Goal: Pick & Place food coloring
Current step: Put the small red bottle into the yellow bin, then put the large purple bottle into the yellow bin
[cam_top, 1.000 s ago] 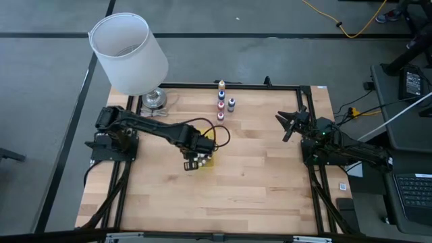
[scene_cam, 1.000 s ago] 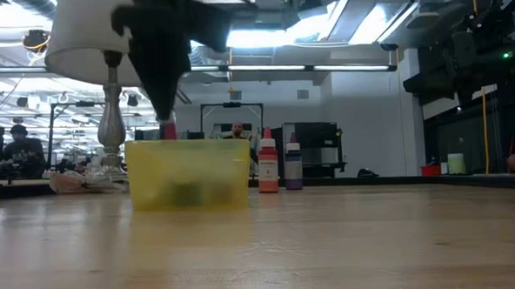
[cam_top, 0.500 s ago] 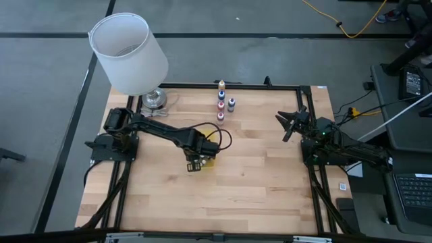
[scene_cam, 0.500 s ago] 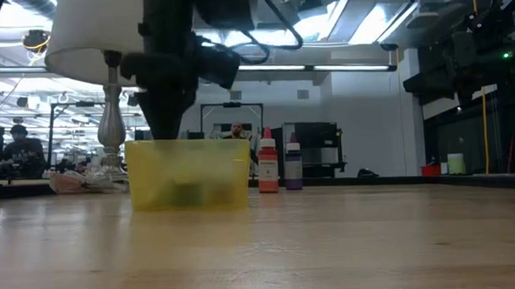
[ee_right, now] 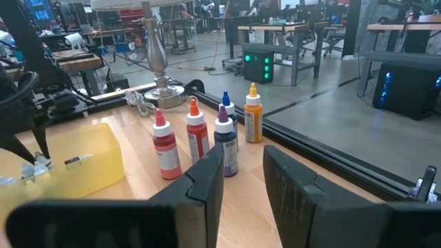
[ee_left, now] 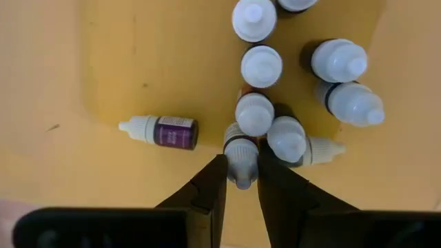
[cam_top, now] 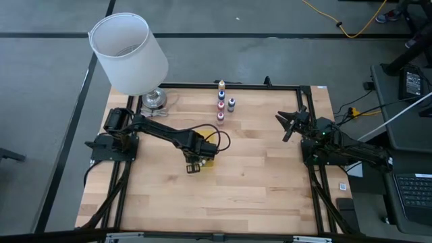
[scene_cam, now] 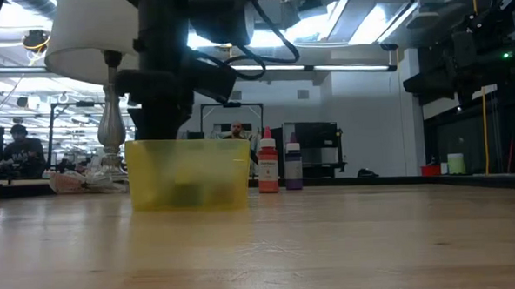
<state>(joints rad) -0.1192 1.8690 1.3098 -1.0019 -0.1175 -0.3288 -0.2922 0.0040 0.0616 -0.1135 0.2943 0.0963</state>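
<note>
The left gripper [ee_left: 240, 180] is down inside the translucent yellow rectangular tray [cam_top: 208, 152], near the middle of the pale wooden table [cam_top: 256, 182], and its two dark fingers [ee_left: 209, 186] are nipped in on a tiny white-capped dropper bottle with a dark collar [ee_left: 240, 156]. That is the food coloring, and it stands in the tray among its fellows.

Count them in the left wrist view: nine white-capped bottles in a cluster, the gripped one included, and one purple-labelled bottle [ee_left: 160, 130] lying on its side apart from them. Ten in all. Its label carries small print, too fine to read.

In the low view the left arm drops straight down behind the tray's front wall [scene_cam: 189, 172].

Toward the table's far edge stand five taller squeeze bottles [ee_right: 196, 138]: two red, two dark blue-purple, one orange-yellow [ee_right: 253, 115]. A white-shaded lamp on a silver base [cam_top: 129, 54] sits at the far left corner.

The right gripper [ee_right: 242, 176] waits at the right side, clear of the table top, fingers set only narrowly apart and empty.
</note>
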